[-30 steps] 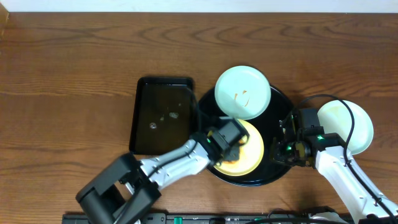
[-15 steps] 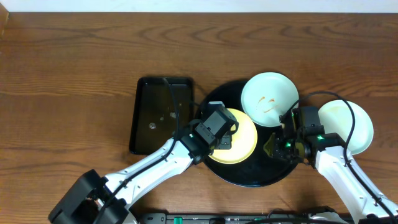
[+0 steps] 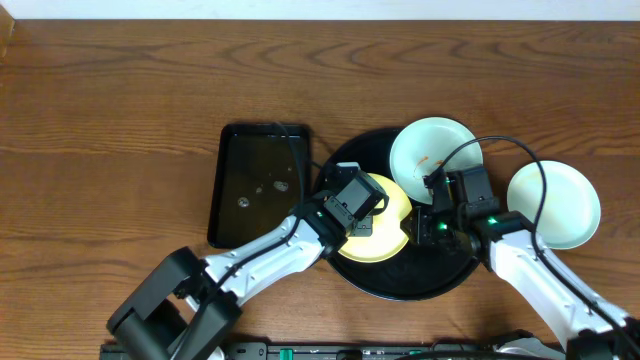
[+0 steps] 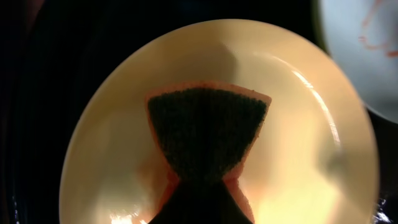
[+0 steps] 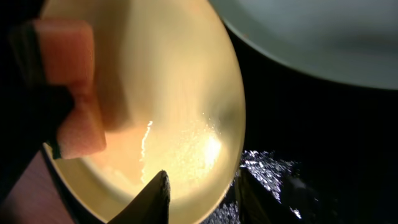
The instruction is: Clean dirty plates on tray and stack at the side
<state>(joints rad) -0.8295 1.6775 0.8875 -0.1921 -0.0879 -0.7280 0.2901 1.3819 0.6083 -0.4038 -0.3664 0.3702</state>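
the left hand [image 3: 360,215] pinches an orange sponge [image 4: 205,130], its dark scouring face toward the wrist camera, against the yellow plate [image 3: 398,225], which lies in the round black tray [image 3: 400,288]. the right hand [image 5: 202,198], fingers parted, straddles that plate's right rim, though contact cannot be told. a pale blue-white plate [image 3: 432,155] with orange smears rests at the tray's far right edge, a second pale plate [image 3: 555,205] sits on the worktop [image 3: 120,120] beyond, and a rectangular black tray [image 3: 262,185] lies just left.
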